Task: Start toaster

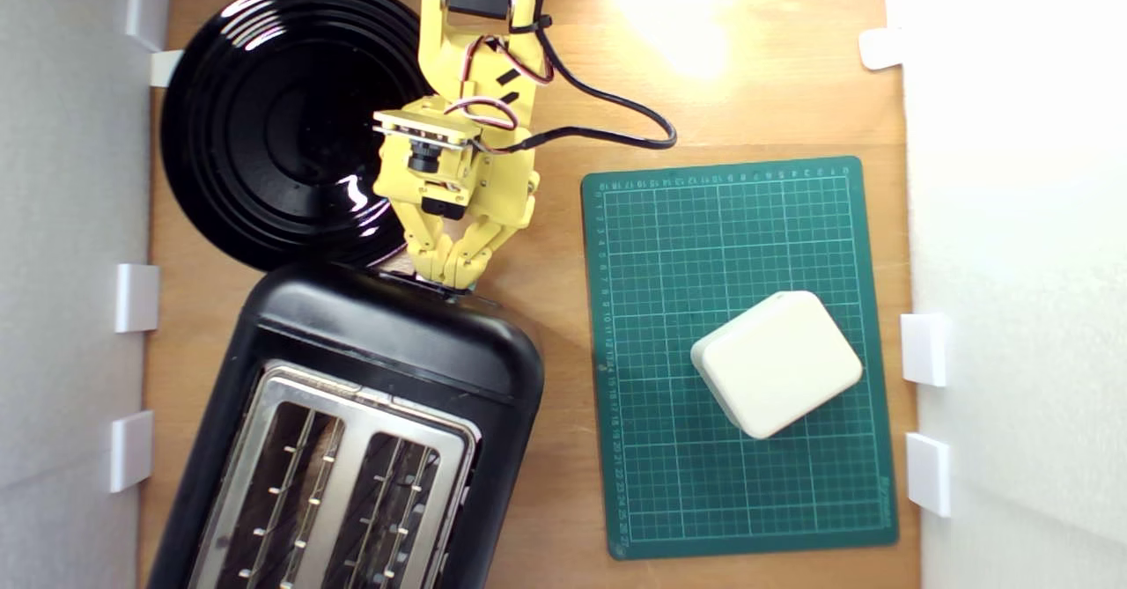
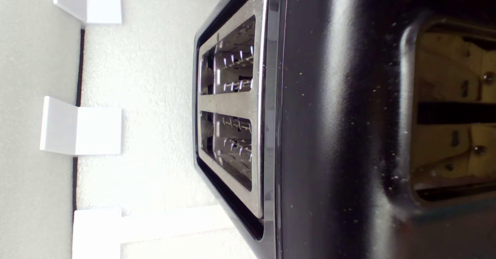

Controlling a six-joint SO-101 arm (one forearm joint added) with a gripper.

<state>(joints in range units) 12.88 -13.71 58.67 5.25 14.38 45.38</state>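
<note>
The toaster [image 1: 370, 342] is a large glossy black two-slot one with a silver top plate, standing at the exterior view's lower left. My yellow gripper [image 1: 451, 279] points down at the toaster's far end wall, with its tips touching the top edge there. Its fingers are drawn together to a point and nothing shows between them. The toaster's lever is hidden under the gripper. In the wrist view the toaster [image 2: 329, 135] fills most of the frame. Both slots show, and its glossy end wall reflects yellow gripper parts.
A round black ridged plate [image 1: 282, 122] lies just behind the toaster, beside the arm. A green cutting mat [image 1: 669, 246] with a white box [image 1: 777, 363] on it lies to the exterior view's right. White foam walls with white brackets [image 1: 136, 297] border the wooden table. A black cable [image 1: 616, 131] loops off the arm.
</note>
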